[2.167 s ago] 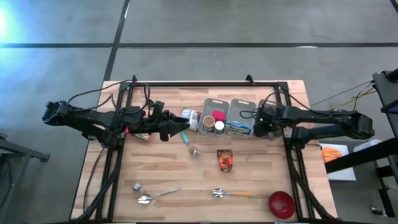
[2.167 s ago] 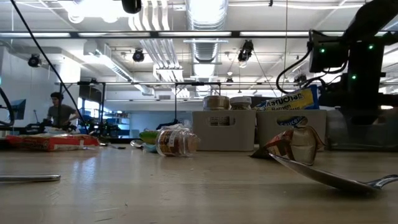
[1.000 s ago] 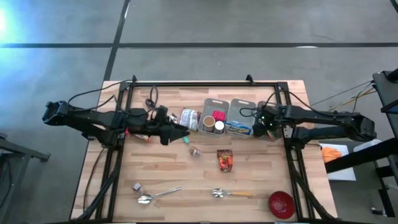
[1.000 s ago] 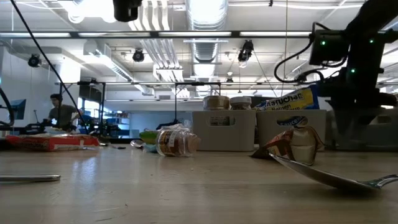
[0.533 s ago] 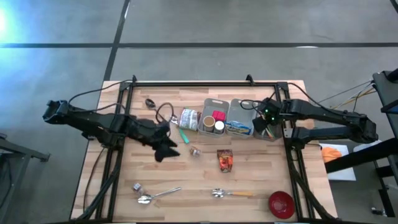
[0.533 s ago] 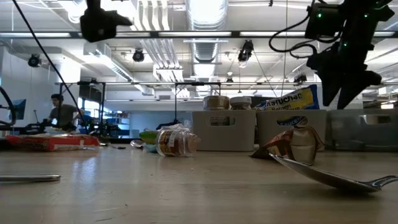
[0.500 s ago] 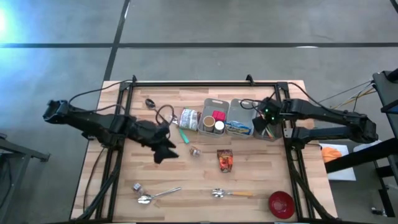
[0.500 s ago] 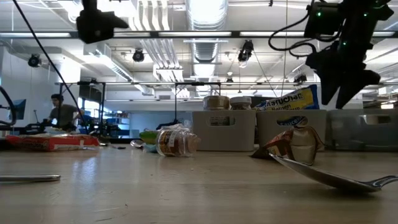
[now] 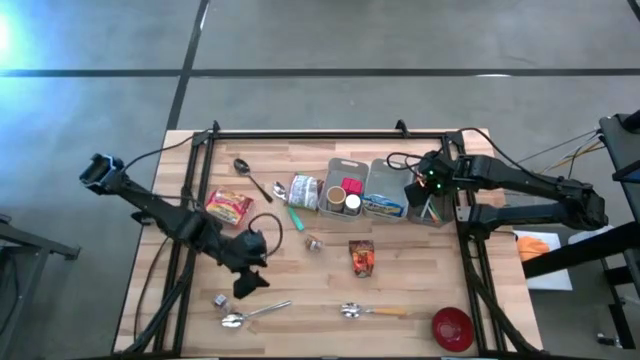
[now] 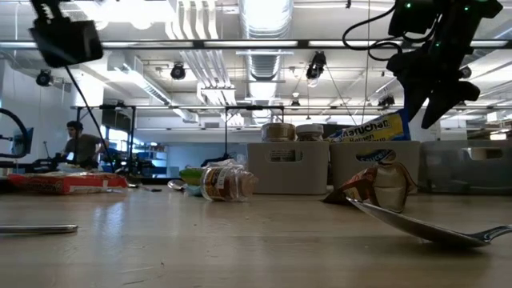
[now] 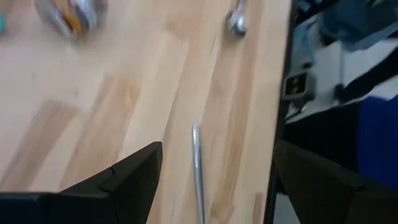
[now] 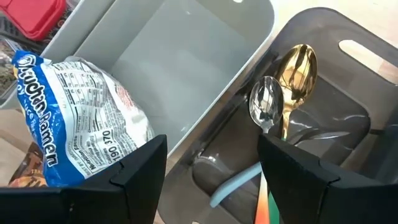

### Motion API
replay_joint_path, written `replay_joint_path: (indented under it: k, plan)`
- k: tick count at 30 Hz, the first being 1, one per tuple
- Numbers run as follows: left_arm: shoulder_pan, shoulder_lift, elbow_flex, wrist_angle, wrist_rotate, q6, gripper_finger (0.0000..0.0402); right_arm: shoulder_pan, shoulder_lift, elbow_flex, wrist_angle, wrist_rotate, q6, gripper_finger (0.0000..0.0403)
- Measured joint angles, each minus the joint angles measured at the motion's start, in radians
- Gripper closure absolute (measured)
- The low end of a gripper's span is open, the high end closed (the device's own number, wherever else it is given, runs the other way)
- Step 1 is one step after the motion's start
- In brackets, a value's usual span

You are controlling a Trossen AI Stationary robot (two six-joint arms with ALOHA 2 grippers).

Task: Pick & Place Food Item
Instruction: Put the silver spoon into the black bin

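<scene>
The ramen packet (image 9: 229,207) lies flat on the table (image 9: 330,290) at nine o'clock of the grey bins (image 9: 345,185). The left gripper (image 9: 245,287), fingers spread and empty, hangs at five o'clock of it. The right gripper (image 9: 420,205), fingers spread, hovers over the dark utensil bin (image 12: 323,137).

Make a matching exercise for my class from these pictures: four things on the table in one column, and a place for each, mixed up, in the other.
Things
1. red bowl
2. ramen packet
3. gold spoon
4. red snack packet

Places
A. in the dark bin beside a silver spoon
B. near the table's front right corner
C. in the light grey bin
D. on the bare wood at the left, beyond the left gripper

Pairs: 1-B, 2-C, 3-A, 4-D
</scene>
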Motion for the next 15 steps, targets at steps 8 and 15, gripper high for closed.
replay_joint_path:
  k: [8, 15]
  plan:
    - [-0.121, 0.116, 0.002, -0.035, 0.069, -0.110, 0.0088, 0.005, 0.000, 0.000, 0.000, -0.002, 0.003, 0.0154]
    - [-0.221, 0.241, 0.004, -0.042, 0.166, -0.225, 0.0091, 0.007, 0.001, 0.000, 0.001, -0.004, 0.003, 0.0154]
